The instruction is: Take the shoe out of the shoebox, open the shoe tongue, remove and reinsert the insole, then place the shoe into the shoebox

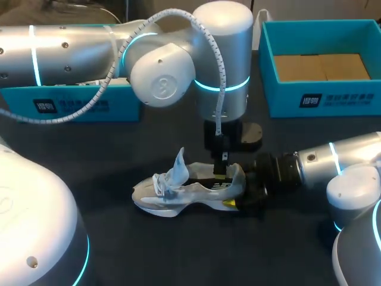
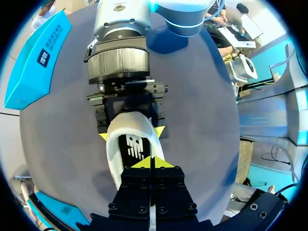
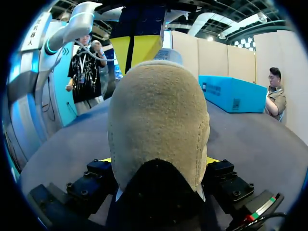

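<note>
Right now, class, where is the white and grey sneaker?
In the head view the white and grey sneaker lies mid-table, its heel gripped by the right claw, the left claw over its opening.

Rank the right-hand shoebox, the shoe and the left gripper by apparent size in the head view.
1. shoebox: largest, though cut off at the view's edge.
2. shoe: nearly as wide, but lower.
3. left gripper: smallest; its tips dip into the shoe, so only part shows.

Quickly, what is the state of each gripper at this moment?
Left gripper: closed, at the opening of the shoe; whether it pinches anything cannot be told.
Right gripper: closed on the shoe's heel.
</note>
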`<state>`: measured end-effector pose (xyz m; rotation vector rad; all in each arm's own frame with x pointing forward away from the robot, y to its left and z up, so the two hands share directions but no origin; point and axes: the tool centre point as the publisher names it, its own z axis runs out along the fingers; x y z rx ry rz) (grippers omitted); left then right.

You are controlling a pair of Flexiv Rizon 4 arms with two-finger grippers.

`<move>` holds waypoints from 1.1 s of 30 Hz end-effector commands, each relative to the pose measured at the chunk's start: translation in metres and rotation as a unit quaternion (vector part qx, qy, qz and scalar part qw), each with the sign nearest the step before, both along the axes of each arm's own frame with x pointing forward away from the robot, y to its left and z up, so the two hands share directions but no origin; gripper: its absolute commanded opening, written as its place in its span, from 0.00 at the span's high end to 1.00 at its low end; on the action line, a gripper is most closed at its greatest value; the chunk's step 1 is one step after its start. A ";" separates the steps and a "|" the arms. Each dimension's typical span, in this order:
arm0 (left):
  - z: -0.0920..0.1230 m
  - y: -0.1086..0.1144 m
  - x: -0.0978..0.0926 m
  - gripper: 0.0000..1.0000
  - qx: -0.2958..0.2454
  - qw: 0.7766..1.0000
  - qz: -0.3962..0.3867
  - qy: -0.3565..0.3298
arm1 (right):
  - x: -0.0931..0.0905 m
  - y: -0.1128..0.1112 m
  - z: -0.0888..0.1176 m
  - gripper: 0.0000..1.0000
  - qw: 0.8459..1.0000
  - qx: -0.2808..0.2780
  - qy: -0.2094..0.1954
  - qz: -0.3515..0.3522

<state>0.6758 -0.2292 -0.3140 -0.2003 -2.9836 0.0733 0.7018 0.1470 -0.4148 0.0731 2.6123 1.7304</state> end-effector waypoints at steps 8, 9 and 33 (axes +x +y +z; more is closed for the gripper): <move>-0.037 -0.002 0.017 1.00 -0.012 1.000 0.005 0.008 | 0.000 0.001 0.002 1.00 1.000 -0.003 0.001 0.000; -0.040 -0.002 0.017 1.00 -0.011 1.000 0.006 0.006 | 0.000 0.001 0.002 1.00 1.000 -0.003 0.001 0.000; -0.061 0.040 0.002 1.00 0.027 0.999 0.005 0.028 | 0.000 0.001 0.002 1.00 1.000 -0.003 0.001 0.000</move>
